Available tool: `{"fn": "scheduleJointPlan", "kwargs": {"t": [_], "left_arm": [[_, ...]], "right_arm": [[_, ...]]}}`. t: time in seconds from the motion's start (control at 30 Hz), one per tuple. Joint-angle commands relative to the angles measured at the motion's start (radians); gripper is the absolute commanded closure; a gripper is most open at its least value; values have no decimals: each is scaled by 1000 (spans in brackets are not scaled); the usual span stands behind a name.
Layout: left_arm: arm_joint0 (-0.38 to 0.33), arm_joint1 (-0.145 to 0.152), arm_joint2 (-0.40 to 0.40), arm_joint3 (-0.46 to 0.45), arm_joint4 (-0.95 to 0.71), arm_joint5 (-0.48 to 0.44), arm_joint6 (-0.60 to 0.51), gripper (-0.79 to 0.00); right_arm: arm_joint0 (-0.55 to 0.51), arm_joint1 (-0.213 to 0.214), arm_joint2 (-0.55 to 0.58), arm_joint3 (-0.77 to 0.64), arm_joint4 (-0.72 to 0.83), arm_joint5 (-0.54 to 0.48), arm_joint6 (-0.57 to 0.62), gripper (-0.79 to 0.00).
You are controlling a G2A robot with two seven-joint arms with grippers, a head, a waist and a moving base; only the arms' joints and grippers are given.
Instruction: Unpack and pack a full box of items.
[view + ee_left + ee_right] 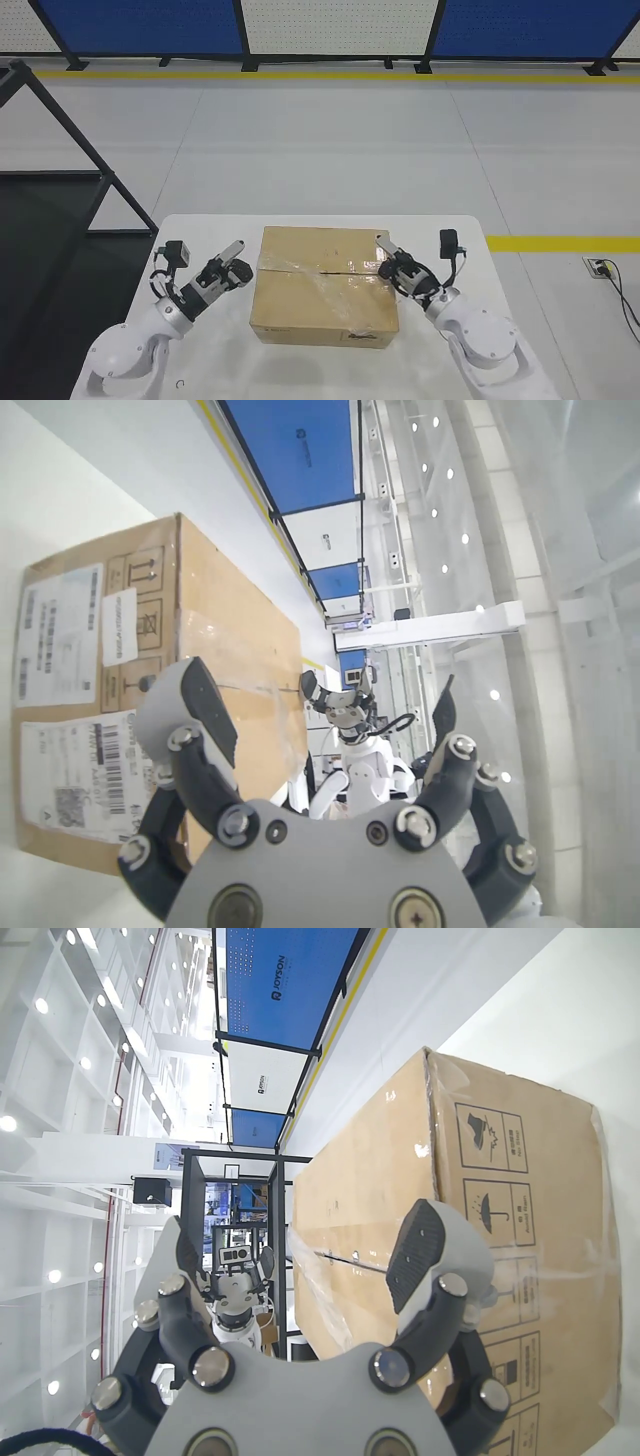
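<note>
- Taking the box as the clock's centre and 6 o'clock as the robot's side, a small dark curl (pixel 180 383) lies on the white tabletop (pixel 210 235) out at 8 o'clock. It is too small to tell what it is.
- The left pincer (pixel 238 260) sits at 9 o'clock, just beside the box's left side. It is released, with its fingers spread wide and nothing between them. I cannot tell whether a fingertip touches the cardboard.
- The right pincer (pixel 392 258) sits between 2 and 3 o'clock at the box's right edge, level with the lid seam. It is also released and grips nothing. In the right wrist view one ribbed pad (pixel 417 1258) stands against the box's side face and the other is off past the top edge.
- The brown cardboard box (pixel 325 285) stands upright in the middle of the tabletop. Its two top flaps are closed and meet along a seam running 9 to 3 o'clock.
- Clear tape (pixel 320 272) covers that seam and wrinkles down toward 5 o'clock. The closed lid hides whatever is inside.
- White labels (pixel 55 635) are stuck on the 9 o'clock side, and printed handling symbols (pixel 492 1178) run down the 3 o'clock side.
- At 10 o'clock, off the tabletop, stands a black frame rack (pixel 60 130).
- At 12 o'clock, well apart, a yellow line (pixel 300 75) crosses the floor before blue and white partition panels (pixel 140 25).
</note>
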Motion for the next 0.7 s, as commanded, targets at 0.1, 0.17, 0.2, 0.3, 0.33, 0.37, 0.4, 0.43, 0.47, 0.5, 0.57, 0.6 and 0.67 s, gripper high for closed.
{"fn": "scheduleJointPlan", "kwargs": {"t": [0.1,0.17,0.2,0.3,0.33,0.37,0.4,0.43,0.47,0.5,0.57,0.6,0.67], "left_arm": [[-55,7,11,53,-3,46,-28,-785],[-79,9,26,76,-2,62,-39,-785],[-91,9,34,88,4,65,-42,-785],[-126,10,63,129,15,74,-48,-785],[-137,10,72,141,16,74,-48,-785],[-146,11,80,152,18,73,-52,-785],[-153,11,87,161,17,70,-51,-785],[-159,11,94,167,15,67,-53,-785],[-163,11,100,173,15,64,-53,-785],[-165,11,105,176,14,60,-55,-785],[-168,12,113,181,17,54,-56,-785],[-169,13,117,182,18,52,-57,-785],[-170,15,120,185,21,50,-56,-785]], "right_arm": [[3,-1,-6,1,2,-6,8,-785],[5,-1,-8,0,0,-8,13,-785],[6,-1,-9,-1,-2,-7,14,-785],[10,-1,-14,-4,-6,-4,16,-785],[10,-1,-15,-5,-7,-3,17,-785],[11,-2,-15,-6,-7,-2,17,-785],[11,-2,-16,-7,-10,-1,16,-785],[11,-1,-16,-10,-13,-1,18,-785],[10,-1,-17,-14,-17,-2,19,-785],[8,0,-17,-17,-23,-1,22,-785],[2,1,-15,-28,-34,-1,29,-785],[-1,2,-12,-34,-40,-1,33,-785],[-10,5,-6,-48,-45,-4,45,-785]]}}
